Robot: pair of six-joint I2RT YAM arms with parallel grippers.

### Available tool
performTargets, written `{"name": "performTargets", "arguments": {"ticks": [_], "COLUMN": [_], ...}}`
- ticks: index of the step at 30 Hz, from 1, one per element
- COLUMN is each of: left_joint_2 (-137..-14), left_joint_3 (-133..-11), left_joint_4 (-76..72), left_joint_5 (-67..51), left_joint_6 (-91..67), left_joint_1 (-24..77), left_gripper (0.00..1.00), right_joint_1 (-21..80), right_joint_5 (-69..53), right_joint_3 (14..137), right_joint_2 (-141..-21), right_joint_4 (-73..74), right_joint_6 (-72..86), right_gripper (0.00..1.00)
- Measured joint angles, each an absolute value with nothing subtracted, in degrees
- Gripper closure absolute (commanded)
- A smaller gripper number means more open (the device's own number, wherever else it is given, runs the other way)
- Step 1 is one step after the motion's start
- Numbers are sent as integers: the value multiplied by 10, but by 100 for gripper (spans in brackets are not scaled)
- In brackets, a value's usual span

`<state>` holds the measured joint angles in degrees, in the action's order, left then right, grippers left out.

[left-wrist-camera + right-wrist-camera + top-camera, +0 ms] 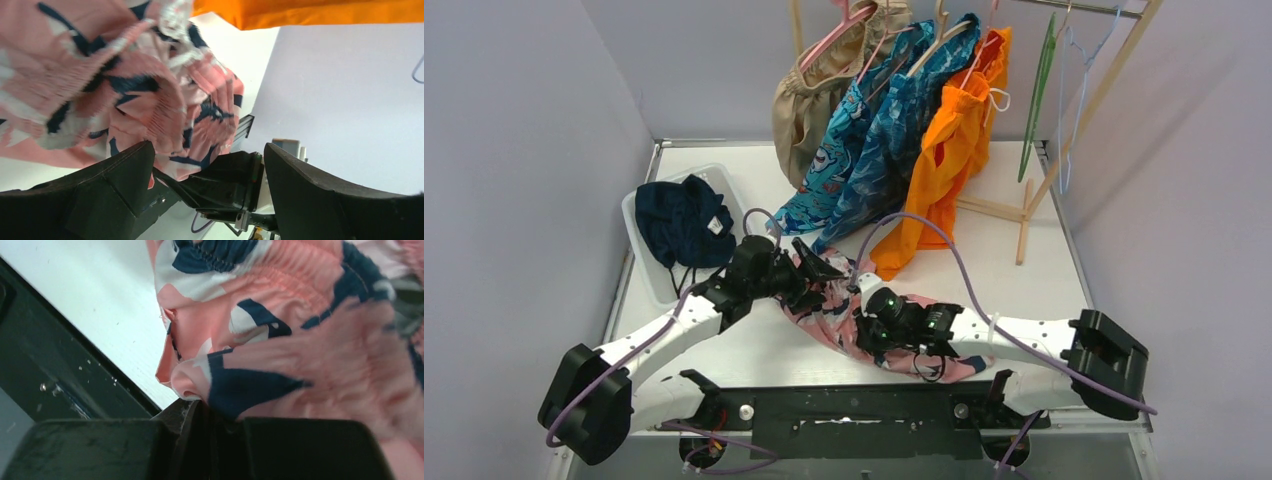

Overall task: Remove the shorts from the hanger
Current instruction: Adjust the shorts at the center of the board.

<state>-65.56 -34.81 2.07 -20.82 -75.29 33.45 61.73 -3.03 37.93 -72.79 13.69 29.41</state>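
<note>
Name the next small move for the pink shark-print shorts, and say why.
Probably lift the right hand a little, raising the pink, navy-printed fabric shorts off the white table. That hand is shut on a fold of them, while the left hand stands open beside them, holding nothing.

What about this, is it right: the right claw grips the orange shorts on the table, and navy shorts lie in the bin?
No: the right claw grips the pink shorts, as the right wrist view shows. The navy shorts do lie in the bin.
</note>
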Motion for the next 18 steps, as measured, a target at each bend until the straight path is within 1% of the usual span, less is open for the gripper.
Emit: {"name": "performTargets", "arguments": {"ticks": [7,9,11,13,14,16,18], "left_joint_2": [-657,-663,-675,-693,-704,-723,-736], "left_joint_3": [-321,-322,-327,-336,-343,-364,-384], "left_joint_4": [45,46,52,56,61,79,92], "left_joint_5": [-190,-185,-182,-180,-178,-170,-162], "left_joint_6": [-769,-762,-754,-742,-735,-720,-707], "left_joint_1": [335,336,338,341,342,350,358], "left_gripper": [19,18,19,18,18,18,18], "right_joint_1": [637,639,639,639,639,639,639], "right_joint_5": [-131,-142,-147,-147,-146,-140,-126], "right_joint_3": [323,318,310,303,298,294,294], "right_joint_2": [-776,-779,-774,-761,-749,-720,-684], "right_joint_4": [58,50,36,30,29,32,37], "right_joint_6": [292,293,296,304,309,321,335], "right_gripper": [96,91,82,71,64,47,36]}}
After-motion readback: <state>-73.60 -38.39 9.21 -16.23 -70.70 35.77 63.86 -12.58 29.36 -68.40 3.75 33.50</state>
